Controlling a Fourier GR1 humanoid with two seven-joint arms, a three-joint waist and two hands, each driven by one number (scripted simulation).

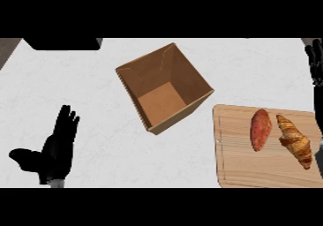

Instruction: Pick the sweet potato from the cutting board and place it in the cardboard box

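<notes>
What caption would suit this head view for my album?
Reddish sweet potato beside a golden croissant on a wooden cutting board, open brown cardboard box nearby.

1 head view — steeply down onto the counter (92,110), forearms from the lower edge

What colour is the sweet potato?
The sweet potato is reddish-orange with darker speckles, seen in the head view.

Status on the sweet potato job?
Nothing done: the reddish sweet potato lies on the wooden cutting board beside a croissant. Nothing in hand: open black left hand, right hand at the edge. Left: pick and place in the brown cardboard box.
</notes>
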